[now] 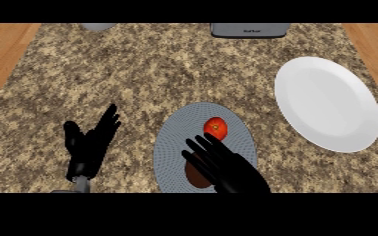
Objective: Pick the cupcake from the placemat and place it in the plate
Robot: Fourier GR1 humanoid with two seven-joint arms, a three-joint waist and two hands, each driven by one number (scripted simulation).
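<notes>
A round grey placemat (177,130) lies at the counter's lower middle. On it sits a small red item with a dark top (215,128), and a brown rounded thing (196,176), possibly the cupcake, shows partly under my right hand. My right hand (229,170) hovers over the placemat's lower half with fingers straight, their tips just below the red item, holding nothing. A white plate (325,102) lies to the right. My left hand (90,142) rests open at the lower left, fingers up.
A grey appliance (249,30) stands at the counter's far edge, and a grey object (98,26) shows at the far left. Wooden floor borders the counter on both sides.
</notes>
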